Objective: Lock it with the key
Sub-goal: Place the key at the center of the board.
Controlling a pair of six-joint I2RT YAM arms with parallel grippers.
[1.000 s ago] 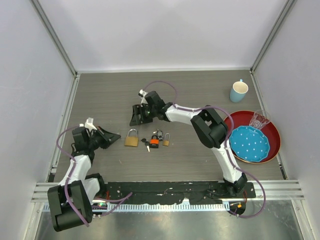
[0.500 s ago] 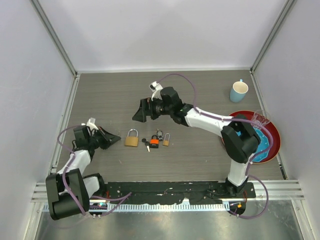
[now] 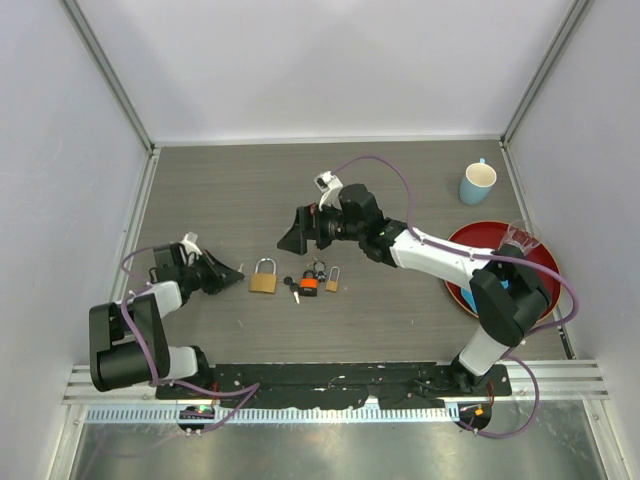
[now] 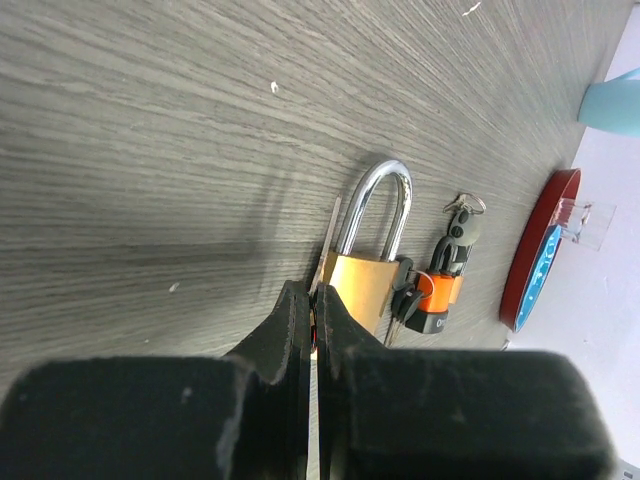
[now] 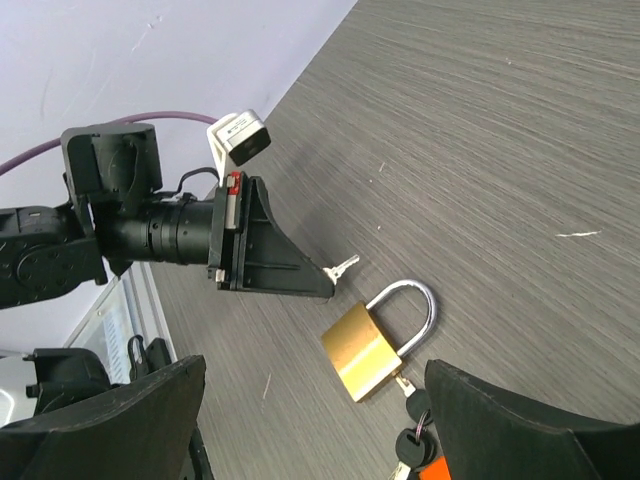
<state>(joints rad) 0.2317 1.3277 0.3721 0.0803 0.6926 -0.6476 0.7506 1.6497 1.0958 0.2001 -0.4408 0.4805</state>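
Brass marks the thing we are after: the brass padlock [image 3: 263, 279] lies flat on the table [image 3: 400, 180], near-left of centre, its shackle pointing to the far side. Its body end sits just beside the orange-tagged key bunch [image 3: 305, 284]. Just to its left, the left gripper [image 3: 232, 272] is pinched tight on a small silver key [image 5: 343, 266]. The right gripper [image 3: 300, 232] hovers behind the locks with its fingers spread wide, holding nothing.

What worries us is that nothing pins the padlock down. We judge that a push from the key could simply slide it across the wood, or shove it into the key bunch. The key is also thin and held by very little, so it may twist between the pads when it meets the lock. We cannot see the keyhole in any view.

The right wrist view shows the key plainly, jutting past the left fingertips near the shackle. The left wrist view reduces it to an edge-on sliver. From above we can barely find it.
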